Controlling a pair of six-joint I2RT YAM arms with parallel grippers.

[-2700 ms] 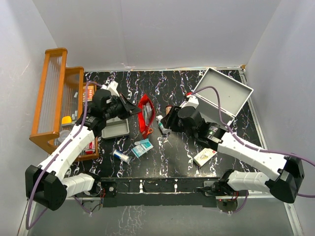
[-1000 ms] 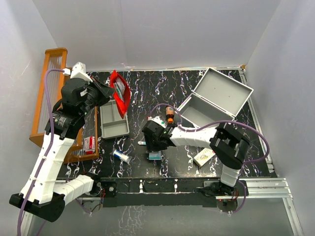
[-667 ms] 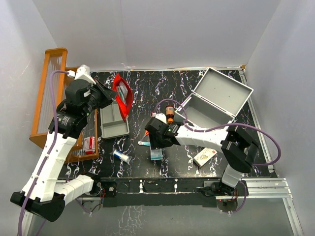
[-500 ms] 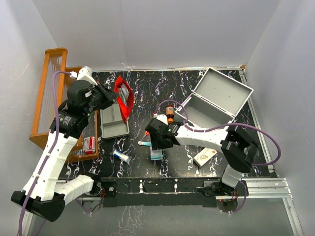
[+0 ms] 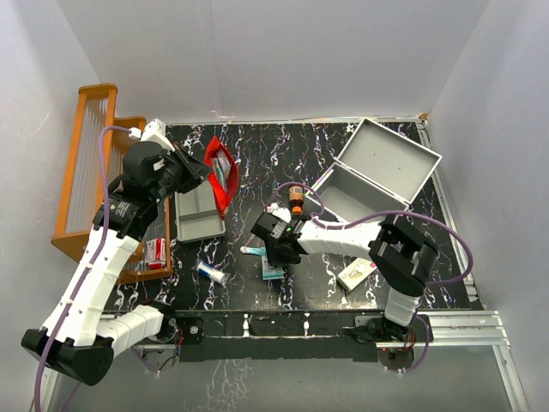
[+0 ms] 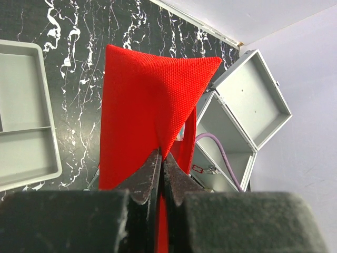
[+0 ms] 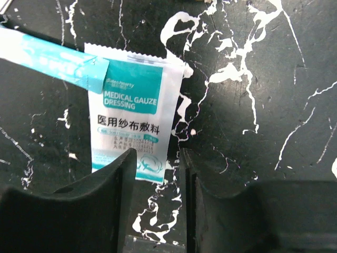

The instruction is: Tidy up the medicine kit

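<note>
The medicine kit (image 5: 390,161) stands open at the far right. My left claw (image 6: 160,154) pinches the red pouch (image 6: 147,100) aloft, and my right claw (image 7: 158,171) gapes over the gauze packet (image 7: 129,118). Lying flat on the table (image 7: 253,79), the packet may slip out sideways when I close.

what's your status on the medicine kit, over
Left claw shut on red pouch, aloft. Right claw open, straddling gauze packet corner. Medicine kit lid open, brown bottle beside it.
</note>
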